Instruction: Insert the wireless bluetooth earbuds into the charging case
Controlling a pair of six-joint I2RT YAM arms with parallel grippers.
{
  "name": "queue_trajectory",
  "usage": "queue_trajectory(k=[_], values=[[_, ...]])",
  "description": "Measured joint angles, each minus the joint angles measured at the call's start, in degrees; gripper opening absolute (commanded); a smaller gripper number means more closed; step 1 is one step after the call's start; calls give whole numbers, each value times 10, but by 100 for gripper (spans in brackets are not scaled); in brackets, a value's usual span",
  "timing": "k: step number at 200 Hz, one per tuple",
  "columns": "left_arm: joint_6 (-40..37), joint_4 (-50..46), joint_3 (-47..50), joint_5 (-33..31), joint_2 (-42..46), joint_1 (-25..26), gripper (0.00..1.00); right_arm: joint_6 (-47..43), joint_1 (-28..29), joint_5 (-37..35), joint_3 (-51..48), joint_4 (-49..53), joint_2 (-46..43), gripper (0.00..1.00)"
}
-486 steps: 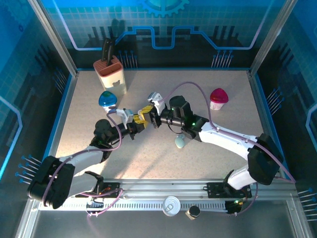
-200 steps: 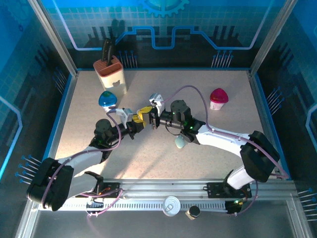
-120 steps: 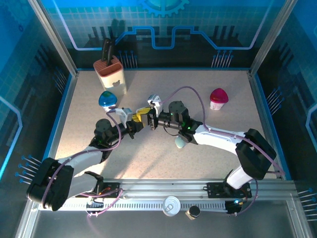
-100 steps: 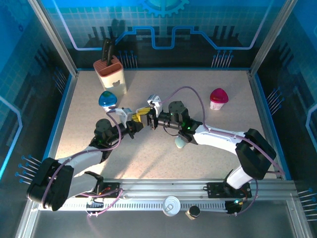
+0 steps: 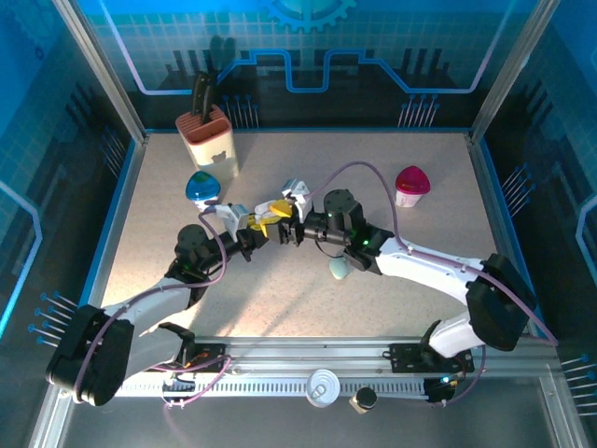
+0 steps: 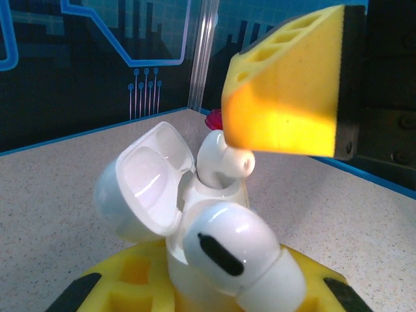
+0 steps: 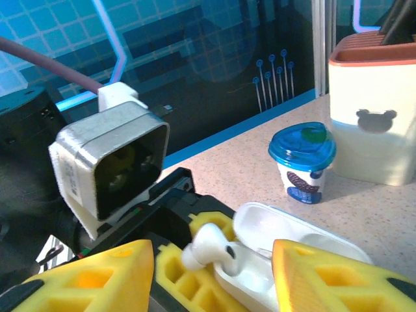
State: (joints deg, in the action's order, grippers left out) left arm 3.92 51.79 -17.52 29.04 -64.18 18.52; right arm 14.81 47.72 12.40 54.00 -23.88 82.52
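My left gripper point(image 5: 258, 228) is shut on the white charging case point(image 6: 195, 214), whose lid point(image 6: 146, 182) stands open; its yellow pads point(image 6: 130, 286) clamp the case body from below. Two glossy white earbuds stand in the case: one close to the lens point(image 6: 240, 257), one behind it point(image 6: 221, 159) with its head sticking up. In the right wrist view an earbud point(image 7: 211, 247) stands stem-down in the case point(image 7: 286, 266). My right gripper point(image 7: 211, 279) is open, its yellow fingers point(image 7: 84, 273) either side of the case, touching nothing. From above it point(image 5: 285, 220) faces the left gripper.
A blue-lidded cup point(image 5: 202, 188) and a knife block point(image 5: 207, 135) stand at the back left. A pink cup point(image 5: 411, 184) is at the back right. A pale pebble-shaped case point(image 5: 339, 269) lies under my right arm.
My right gripper's jaws have spread apart and let go of the earbud, which now stands in the case. The left gripper still holds the case in place.
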Motion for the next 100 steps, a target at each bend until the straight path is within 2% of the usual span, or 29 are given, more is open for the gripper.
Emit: queue_trajectory(k=[46,100], values=[[-13,1,0,8,2,0,10,-28,-10,-20,29,54,-8,62],[-15,-1,0,9,2,0,10,-77,10,-60,65,116,2,74]])
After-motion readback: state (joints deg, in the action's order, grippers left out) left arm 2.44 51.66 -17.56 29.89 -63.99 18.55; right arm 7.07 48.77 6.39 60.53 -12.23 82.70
